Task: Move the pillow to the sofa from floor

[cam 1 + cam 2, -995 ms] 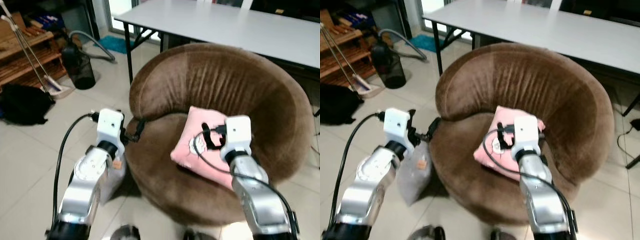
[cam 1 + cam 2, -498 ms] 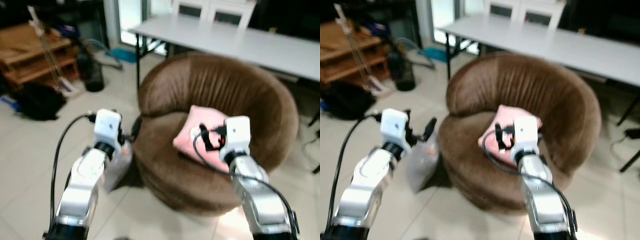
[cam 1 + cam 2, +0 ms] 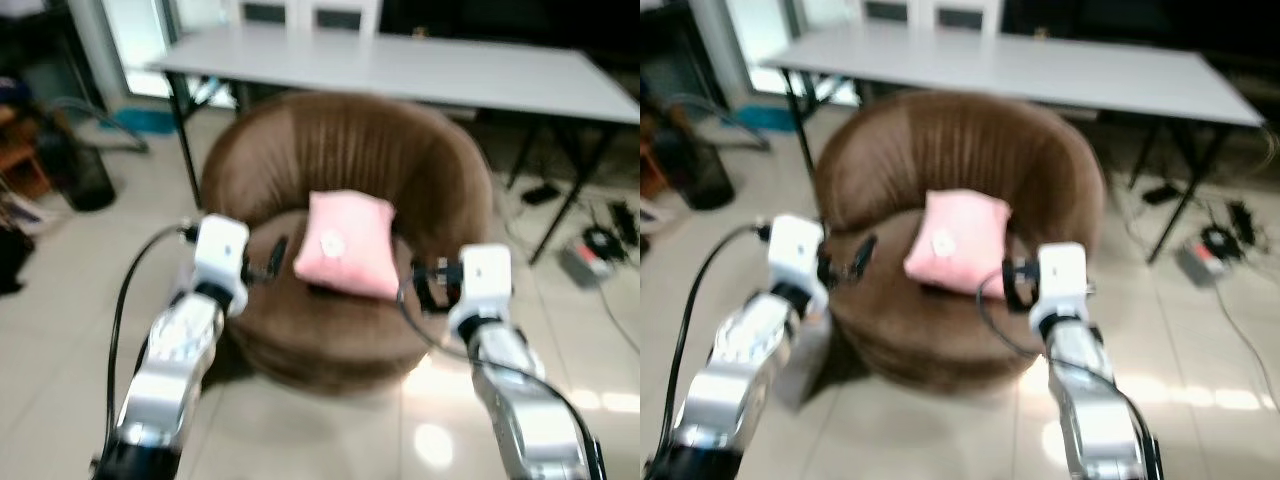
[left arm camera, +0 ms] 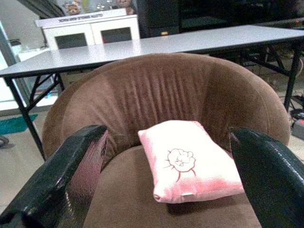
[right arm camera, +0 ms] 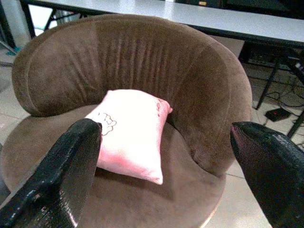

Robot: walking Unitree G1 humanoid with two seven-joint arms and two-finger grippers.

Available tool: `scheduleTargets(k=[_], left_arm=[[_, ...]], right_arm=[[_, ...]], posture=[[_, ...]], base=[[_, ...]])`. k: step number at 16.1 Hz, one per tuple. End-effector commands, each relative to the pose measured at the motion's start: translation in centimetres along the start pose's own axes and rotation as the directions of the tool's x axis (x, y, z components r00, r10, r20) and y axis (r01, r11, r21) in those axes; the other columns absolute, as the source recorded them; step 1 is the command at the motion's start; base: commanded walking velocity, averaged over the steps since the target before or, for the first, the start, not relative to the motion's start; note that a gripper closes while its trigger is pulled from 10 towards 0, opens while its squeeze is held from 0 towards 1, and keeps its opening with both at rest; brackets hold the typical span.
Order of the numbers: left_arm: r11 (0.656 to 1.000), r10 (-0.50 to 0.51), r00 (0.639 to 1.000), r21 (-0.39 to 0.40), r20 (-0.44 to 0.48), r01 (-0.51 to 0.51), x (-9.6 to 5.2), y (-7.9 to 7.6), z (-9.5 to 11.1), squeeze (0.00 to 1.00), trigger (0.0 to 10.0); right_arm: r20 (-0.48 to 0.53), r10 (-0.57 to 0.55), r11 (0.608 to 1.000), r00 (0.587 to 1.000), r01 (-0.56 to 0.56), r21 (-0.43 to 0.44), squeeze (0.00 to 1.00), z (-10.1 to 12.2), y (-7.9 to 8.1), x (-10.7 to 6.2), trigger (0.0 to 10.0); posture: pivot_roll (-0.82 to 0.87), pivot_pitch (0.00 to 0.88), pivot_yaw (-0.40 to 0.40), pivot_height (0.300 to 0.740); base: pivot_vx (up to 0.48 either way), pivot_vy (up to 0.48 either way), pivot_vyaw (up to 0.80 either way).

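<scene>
pillow: soft pink cloth, matt, smooth weave, with a thin red line drawing printed on its face
sofa: brown velvety cloth, matt, with a short nap that falls in vertical ribs down the backrest
table: smooth pale grey top, faint sheen, on thin black metal legs
floor: large pale tiles, glossy, bright glare patches beside the sofa's right edge
left gripper: fingers of black plastic, slightly glossy, finely textured
right gripper: the same black plastic fingers, dull sheen
arms: brushed silver metal shells, white plastic wrist blocks, black rubbery cables
</scene>
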State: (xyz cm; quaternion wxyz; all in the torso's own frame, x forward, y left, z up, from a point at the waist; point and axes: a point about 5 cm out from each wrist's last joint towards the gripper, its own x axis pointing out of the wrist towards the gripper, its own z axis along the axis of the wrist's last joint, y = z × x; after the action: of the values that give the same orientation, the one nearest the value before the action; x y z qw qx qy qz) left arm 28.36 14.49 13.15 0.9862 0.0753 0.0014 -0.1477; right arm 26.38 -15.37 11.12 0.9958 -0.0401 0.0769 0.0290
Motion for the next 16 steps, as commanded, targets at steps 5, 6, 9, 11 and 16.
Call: scheduleTargets(k=[5, 6, 9, 11, 16], left_arm=[[1.000, -0.002, 1.000, 0.009, -0.005, 0.002, 0.1, 0.1, -0.1, 0.00, 10.0], [1.000, -0.001, 1.000, 0.009, -0.005, 0.001, 0.2, 0.0, -0.1, 0.00, 10.0], [1.000, 0.003, 1.000, 0.008, -0.008, -0.003, 0.0, 0.1, -0.3, 0.00, 10.0], [1.000, 0.007, 1.000, 0.010, -0.011, -0.007, 0.0, 0.2, -0.3, 0.00, 10.0], [1.000, 0.003, 1.000, 0.010, -0.006, -0.003, 0.2, 0.0, -0.2, 0.00, 10.0]], right_arm=[[0.018, 0.020, 1.000, 1.000, -0.020, -0.001, 0.00, 0.5, 0.2, 0.1, 10.0], [0.025, 0.028, 1.000, 0.999, -0.028, -0.007, 0.00, 0.6, 0.2, 0.1, 10.0], [0.025, 0.026, 0.999, 0.999, -0.025, -0.034, 0.00, 0.7, 0.1, 0.2, 10.0], [0.019, 0.017, 0.999, 1.000, -0.016, -0.045, 0.00, 0.6, -0.5, 0.2, 10.0], [0.009, -0.004, 1.000, 1.000, 0.004, -0.015, 0.00, 0.3, -1.0, 0.0, 10.0]], posture=[[-0.04, 0.000, -0.023, 0.740], [-0.04, 0.000, -0.024, 0.740], [-0.04, 0.000, -0.028, 0.740], [-0.04, 0.000, -0.029, 0.740], [-0.04, 0.000, -0.022, 0.740]], base=[[0.000, 0.442, -0.57], [0.000, 0.480, 0.00], [0.000, 0.480, 0.00], [0.000, 0.478, 0.00], [0.000, 0.479, 0.00]])
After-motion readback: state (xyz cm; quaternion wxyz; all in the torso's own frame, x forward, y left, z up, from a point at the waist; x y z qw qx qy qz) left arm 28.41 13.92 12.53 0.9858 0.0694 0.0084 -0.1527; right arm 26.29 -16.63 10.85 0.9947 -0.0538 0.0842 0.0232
